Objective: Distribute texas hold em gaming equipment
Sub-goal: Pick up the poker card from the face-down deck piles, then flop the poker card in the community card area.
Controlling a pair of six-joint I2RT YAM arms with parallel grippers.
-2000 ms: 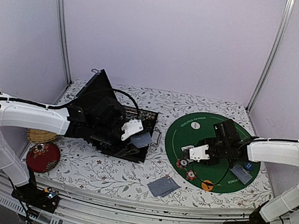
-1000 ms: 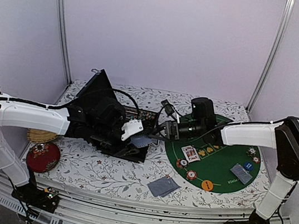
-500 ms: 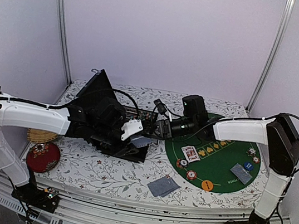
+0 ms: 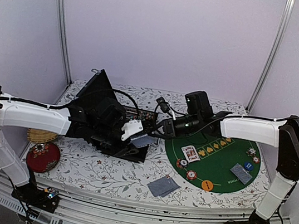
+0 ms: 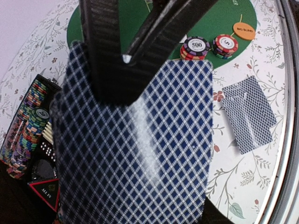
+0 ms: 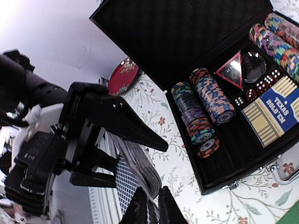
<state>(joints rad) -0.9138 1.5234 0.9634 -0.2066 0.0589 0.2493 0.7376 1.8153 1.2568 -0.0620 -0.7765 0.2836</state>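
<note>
Swinging off the green felt mat (image 4: 226, 166) since the earlier frame, the right arm is reaching across toward the left one; the left gripper (image 4: 136, 137) is clamping the deck of cards (image 5: 135, 149) by the open black case (image 4: 97, 101), offering its edge for drawing; the right gripper (image 6: 152, 205) is pinching nearly closed at that edge, though whether it has caught anything cannot be told.

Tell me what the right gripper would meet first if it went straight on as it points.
Probably the deck of playing cards held in the left gripper: the right gripper points at its edge, very close. Whether they touch is unclear.
</note>
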